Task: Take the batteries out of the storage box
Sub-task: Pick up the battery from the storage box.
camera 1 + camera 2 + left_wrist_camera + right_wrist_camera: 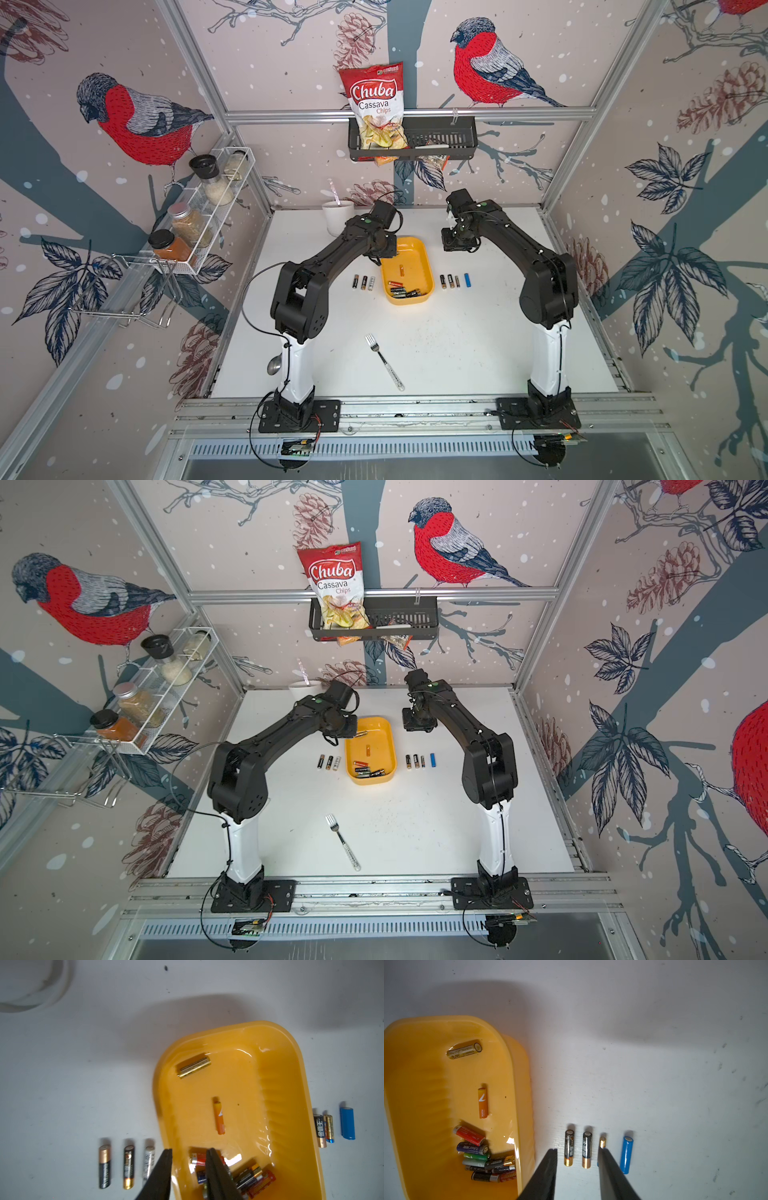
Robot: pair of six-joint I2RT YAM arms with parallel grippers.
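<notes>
**A:** What's the left gripper (190, 1150) up to?
**B:** Fingers parted with nothing between them, hanging over the left rim of the storage box (291, 1088)

**A:** And the right gripper (577, 1150)?
**B:** Spread and empty too, over the table (457, 353) near the four-battery row (586, 1152), with the blue battery (626, 1154) outermost

**A:** What's in the box?
**B:** Batteries (247, 1178) heaped at the end nearer the arm bases, plus a gold battery (194, 1066) and an orange battery (219, 1118) lying apart. A three-battery row (364, 282) sits on the table to its left
</notes>
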